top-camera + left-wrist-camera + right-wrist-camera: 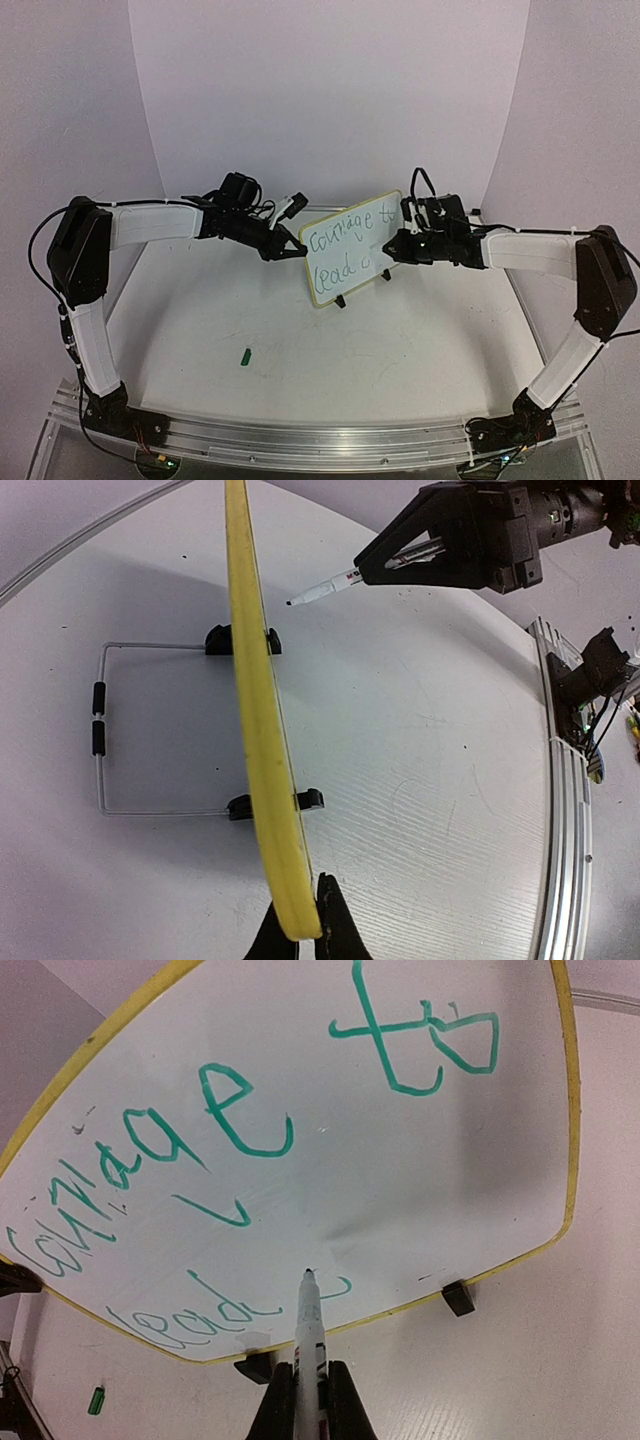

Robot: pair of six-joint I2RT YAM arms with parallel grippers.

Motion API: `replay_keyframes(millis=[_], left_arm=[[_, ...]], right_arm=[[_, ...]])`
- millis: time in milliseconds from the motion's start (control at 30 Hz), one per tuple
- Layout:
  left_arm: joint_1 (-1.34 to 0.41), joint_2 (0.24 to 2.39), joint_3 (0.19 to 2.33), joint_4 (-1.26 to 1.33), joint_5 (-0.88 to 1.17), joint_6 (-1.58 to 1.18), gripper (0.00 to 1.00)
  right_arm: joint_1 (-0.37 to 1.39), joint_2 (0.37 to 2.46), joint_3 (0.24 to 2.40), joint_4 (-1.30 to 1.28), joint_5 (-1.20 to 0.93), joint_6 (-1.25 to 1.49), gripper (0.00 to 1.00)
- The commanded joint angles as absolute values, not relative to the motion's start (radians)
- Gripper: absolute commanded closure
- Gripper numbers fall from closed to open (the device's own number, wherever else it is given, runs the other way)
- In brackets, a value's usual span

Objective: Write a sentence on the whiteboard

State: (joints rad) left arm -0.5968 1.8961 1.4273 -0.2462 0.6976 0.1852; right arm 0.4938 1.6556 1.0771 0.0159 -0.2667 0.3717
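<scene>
The whiteboard stands tilted on small black feet in the middle of the table, its yellow rim seen edge-on in the left wrist view. My left gripper is shut on the rim at the board's left edge. Green words of the sentence read "courage to" above "lead", with a short curved stroke after it. My right gripper is shut on a white marker. Its tip hovers just off the board's face beside that stroke.
A small green marker cap lies on the white table in front of the board. A thin wire stand reaches out behind the board. An aluminium rail runs along the near edge.
</scene>
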Motion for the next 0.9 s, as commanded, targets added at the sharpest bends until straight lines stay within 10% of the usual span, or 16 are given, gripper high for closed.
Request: replay_keyframes(millis=[0, 867], left_arm=[[-0.614, 1.920, 1.448, -0.314, 0.718, 0.198, 1.00], [-0.614, 1.924, 1.448, -0.314, 0.719, 0.197, 1.00]], right_arm=[[0.491, 1.697, 1.117, 0.035, -0.248, 0.370, 1.00], [0.491, 1.805, 1.137, 0.032, -0.214, 0.359, 1.00]])
